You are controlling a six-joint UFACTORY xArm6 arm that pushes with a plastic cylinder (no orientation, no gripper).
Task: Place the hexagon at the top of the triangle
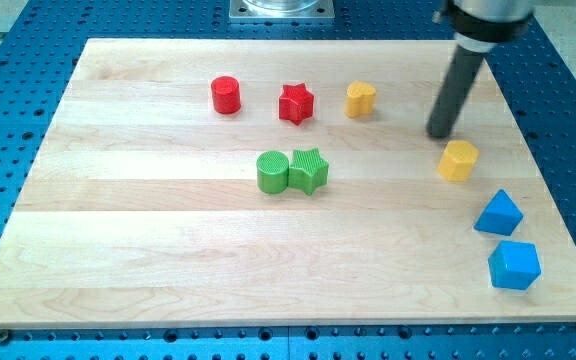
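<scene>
Eight blocks on desk (148, 260). My tip (439, 134) just above yellow hexagon (458, 160), blue triangle (498, 213) below. Rod top cut off; no end effector fitted, nothing held.

On the counter (118, 270), three blocks stand in a row toward the view's top: the red cylinder (226, 95) leftmost, the red star (295, 103) in the middle, the yellow block (360, 100) to the right. Below them, near the middle, the green cylinder (272, 171) touches the green star (309, 170) on its right. At the view's right, the yellow hexagon (458, 160) lies above the blue triangle (498, 213), apart from it, and the blue block (514, 265) sits just below the triangle. The rod's tip (439, 134) is just above and left of the hexagon.
</scene>
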